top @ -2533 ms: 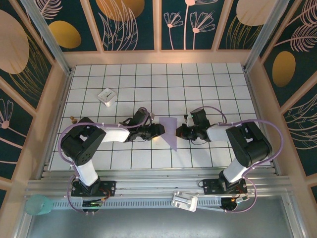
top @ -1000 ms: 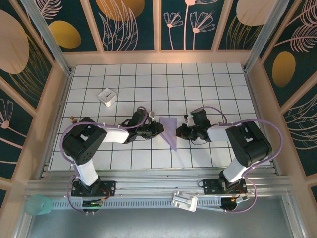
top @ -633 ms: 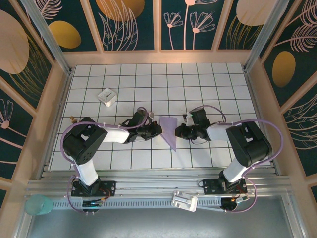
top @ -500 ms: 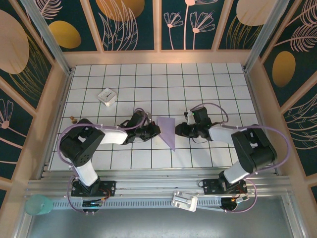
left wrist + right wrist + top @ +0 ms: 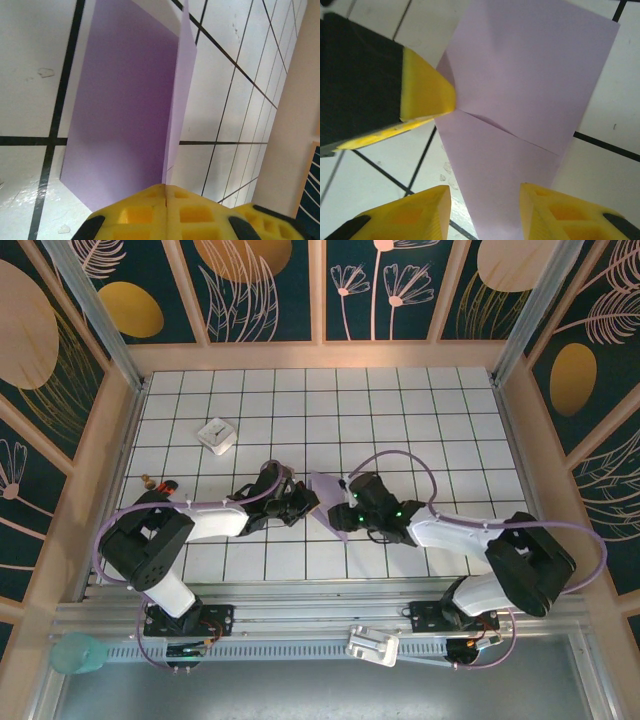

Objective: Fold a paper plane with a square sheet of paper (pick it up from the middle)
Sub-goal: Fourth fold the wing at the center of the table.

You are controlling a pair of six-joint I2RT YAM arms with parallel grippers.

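The left gripper [image 5: 165, 192] is clamping shut on the raised edge of the thin lavender-purple paper plane [image 5: 530, 90], which is lying on the white tiled table [image 5: 400, 410] between both arms. The right gripper [image 5: 485, 200] is standing partly open, its jaws straddling the narrow end. For a clean crease, close squarely across the centre ridge while the left grip is anchoring the sheet. The long axis is running far to near, narrow end toward the arm bases.

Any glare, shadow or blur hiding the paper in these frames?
Left wrist: the raised flap shades the lavender paper beneath to deep purple; glossy glare on the tiles at bottom left. Right wrist: paper evenly lit, crease crisp. Top external: sharp, evenly lit.
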